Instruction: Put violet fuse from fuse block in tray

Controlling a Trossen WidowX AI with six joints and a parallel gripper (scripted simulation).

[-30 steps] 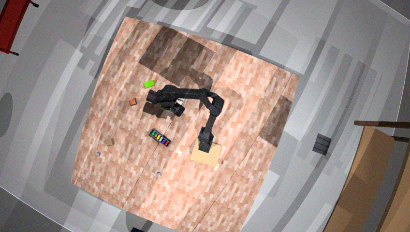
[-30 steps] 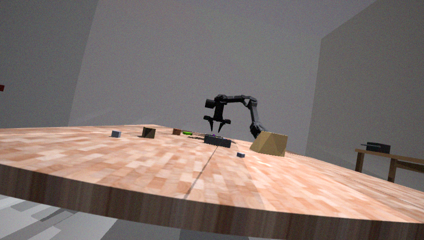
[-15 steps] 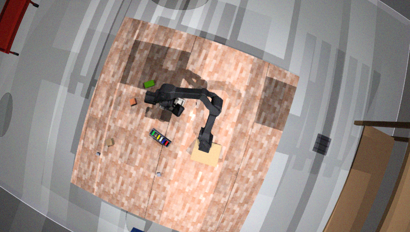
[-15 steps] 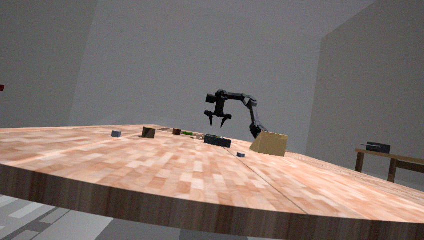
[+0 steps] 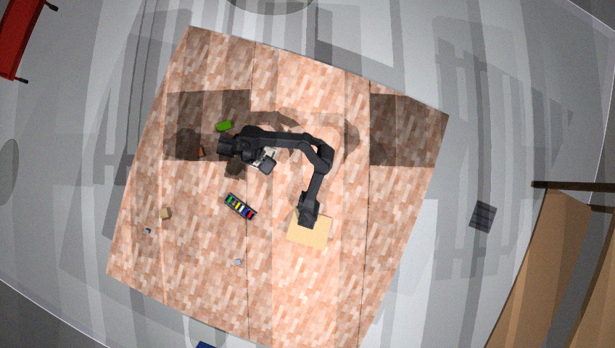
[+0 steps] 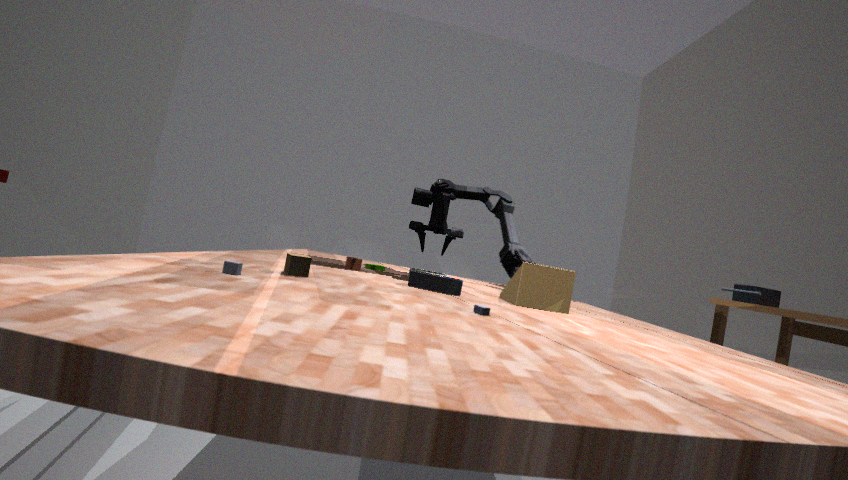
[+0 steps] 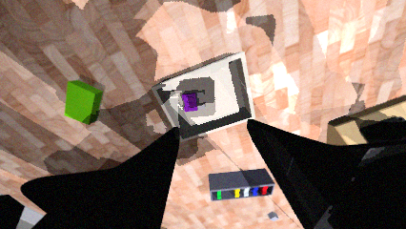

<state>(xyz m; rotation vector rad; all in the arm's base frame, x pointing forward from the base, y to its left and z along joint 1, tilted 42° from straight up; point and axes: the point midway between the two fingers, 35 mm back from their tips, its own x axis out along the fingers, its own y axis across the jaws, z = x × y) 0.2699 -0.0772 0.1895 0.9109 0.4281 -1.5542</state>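
Observation:
The violet fuse (image 7: 190, 101) lies inside the pale tray (image 7: 221, 91) (image 5: 270, 153), left of its middle in the wrist view. My gripper (image 7: 213, 127) (image 6: 432, 252) is open and empty, with its fingers pointing down above the tray. Its fingertips are clear of the fuse. The dark fuse block (image 5: 240, 206) (image 6: 434, 282) (image 7: 240, 179) stands apart from the tray. It holds green, yellow, white, blue and red fuses, with a gap between green and yellow. In the top view the arm hides much of the tray; in the exterior view I cannot make out the fuse.
A green block (image 5: 223, 125) (image 6: 374, 267) (image 7: 81, 101) lies near the tray. A reddish block (image 5: 199, 151) (image 6: 353, 262), a tan block (image 5: 164, 213) (image 6: 297, 265) and two small grey blocks (image 5: 147, 230) (image 5: 238, 262) lie farther off. The arm's base stands on a yellowish stand (image 5: 308, 235) (image 6: 544, 288).

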